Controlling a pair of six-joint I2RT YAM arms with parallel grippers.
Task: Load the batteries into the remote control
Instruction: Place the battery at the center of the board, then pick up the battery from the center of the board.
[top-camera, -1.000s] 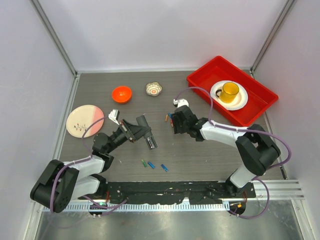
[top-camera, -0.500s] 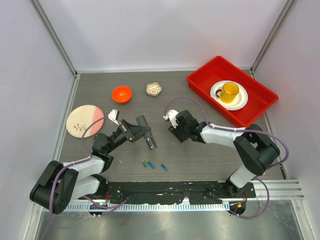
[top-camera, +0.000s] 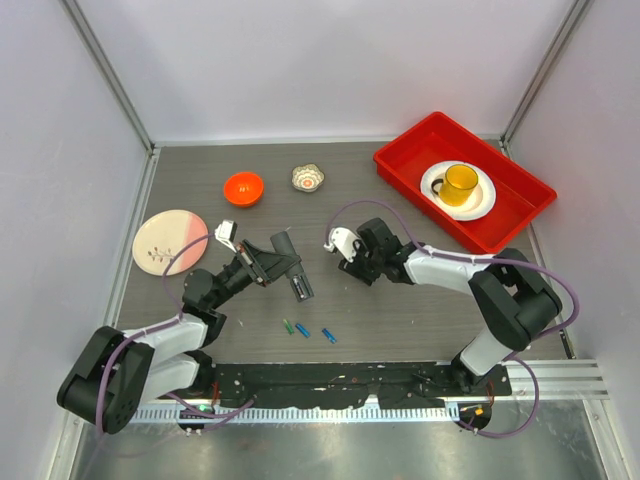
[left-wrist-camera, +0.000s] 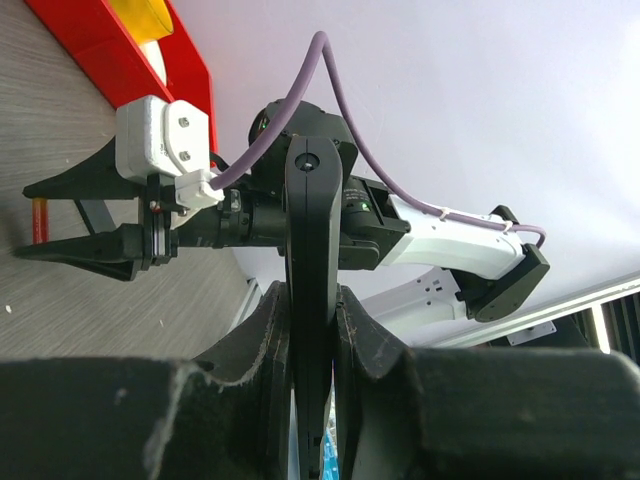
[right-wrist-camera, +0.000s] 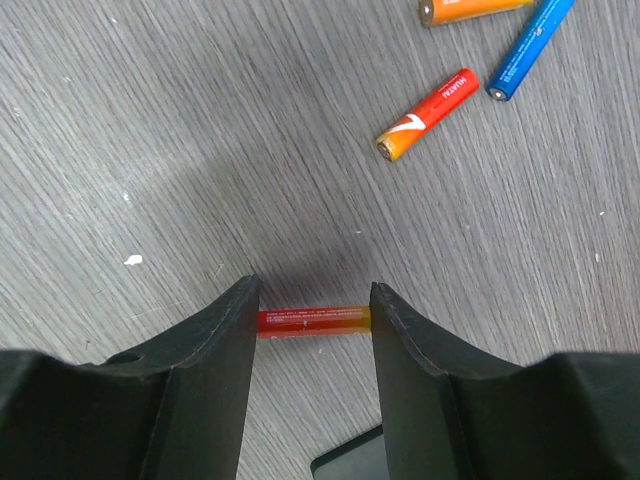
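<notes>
The left claw (left-wrist-camera: 312, 305) clamps the remote (left-wrist-camera: 312, 225) as a steady target, while the right claw (right-wrist-camera: 313, 305) pinches a red battery (right-wrist-camera: 300, 322) end to end (spares (right-wrist-camera: 428, 115) lie nearby), setting it down on the table.

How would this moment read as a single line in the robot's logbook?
left gripper shut on remote control | right gripper shut on red battery | battery not yet loaded | other batteries loose on table

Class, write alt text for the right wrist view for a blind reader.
The right gripper holds a red battery end to end between its jaws. A red-orange battery, a blue battery and an orange battery lie on the table.
</notes>
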